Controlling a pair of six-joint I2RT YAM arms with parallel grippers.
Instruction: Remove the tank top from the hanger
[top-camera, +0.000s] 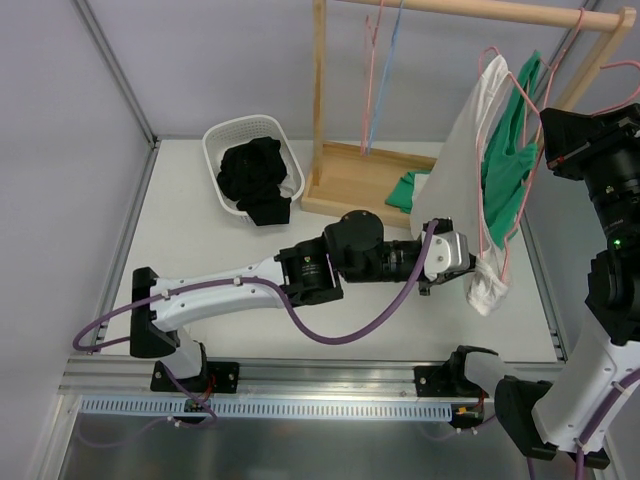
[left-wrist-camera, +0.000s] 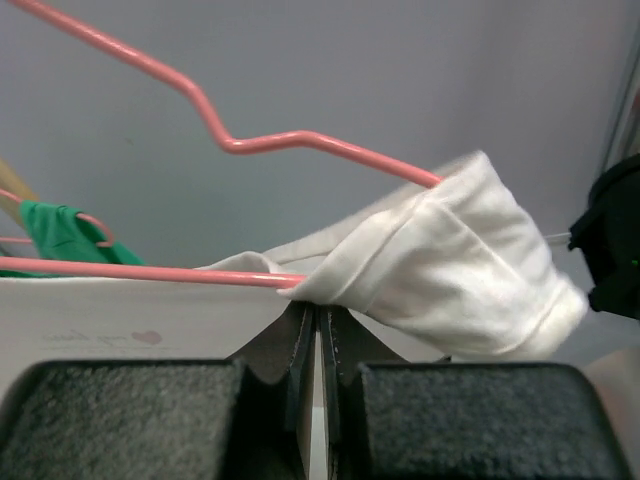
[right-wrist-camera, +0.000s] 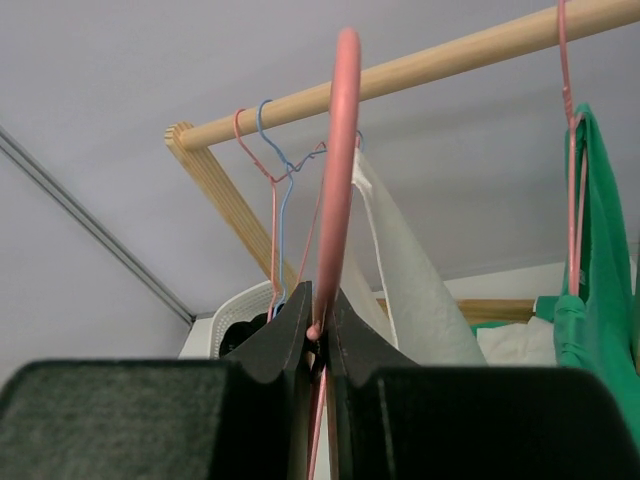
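Though hidden overhead — wrist views: left end effector (left-wrist-camera: 315, 312) pinches tank top (left-wrist-camera: 450, 270), right end effector (right-wrist-camera: 320, 302) clamps hanger (right-wrist-camera: 341, 150).

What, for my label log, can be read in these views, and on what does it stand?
Tank top: faint grey script print ending in a small heart, too blurred to read.
Left arm: small mark on a black joint, too small to read.
Nothing else carries words, numbers or signs that can be read.
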